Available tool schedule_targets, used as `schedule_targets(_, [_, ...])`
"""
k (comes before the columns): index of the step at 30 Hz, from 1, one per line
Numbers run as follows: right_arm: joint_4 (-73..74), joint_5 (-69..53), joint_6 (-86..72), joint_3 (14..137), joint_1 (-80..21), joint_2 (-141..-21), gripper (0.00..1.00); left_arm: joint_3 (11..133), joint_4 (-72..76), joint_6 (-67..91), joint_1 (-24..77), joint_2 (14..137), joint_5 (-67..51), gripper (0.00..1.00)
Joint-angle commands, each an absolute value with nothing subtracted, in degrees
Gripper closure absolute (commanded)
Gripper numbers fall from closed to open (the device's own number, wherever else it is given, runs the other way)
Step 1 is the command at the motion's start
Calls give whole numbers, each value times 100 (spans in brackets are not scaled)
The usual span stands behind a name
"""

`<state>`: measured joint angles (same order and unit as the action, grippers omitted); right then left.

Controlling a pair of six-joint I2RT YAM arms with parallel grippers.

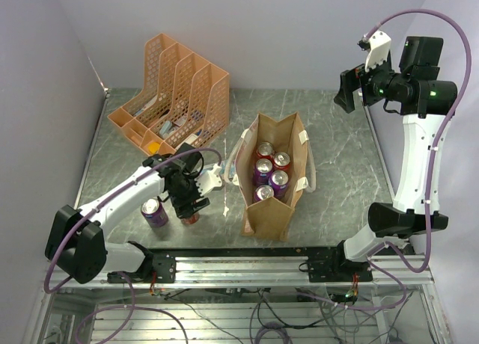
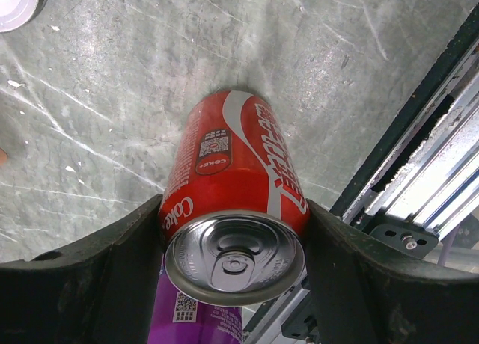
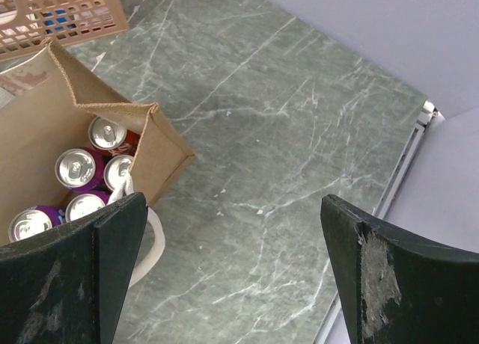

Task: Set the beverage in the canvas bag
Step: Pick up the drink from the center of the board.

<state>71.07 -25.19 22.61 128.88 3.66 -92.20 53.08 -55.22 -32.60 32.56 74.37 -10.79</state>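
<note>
A fixed camera above and behind both arm bases looks down over the whole surface (image 1: 344,157), the left wrist camera sits close above a red can (image 2: 232,164), and the high right wrist camera looks down on the canvas bag (image 3: 161,146) the overhead view also shows.

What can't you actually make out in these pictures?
- Left wrist view: whether the left gripper presses the red can is unclear.
- Left wrist view: the purple can is cut off by the bottom edge and the red can.
- Top view: contents of the orange organiser are too small, behind mesh.
</note>
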Motion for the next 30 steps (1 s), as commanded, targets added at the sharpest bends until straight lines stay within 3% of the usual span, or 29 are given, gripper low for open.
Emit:
schedule_targets(1, [7132,-2588,2319,12894,433,-9301,0,5607,-5508,-3374,3195,7310,-1392,66])
schedule_targets(6, [7154,-2537,2396,12954,431,-9379,0,6165,-5857,-3558,3085,7265,-1353,92])
schedule_targets(30, [7291,-2193,2653,13994,-232,-10585,0,11379,-6665,-3036,2768,7670,-1829,93])
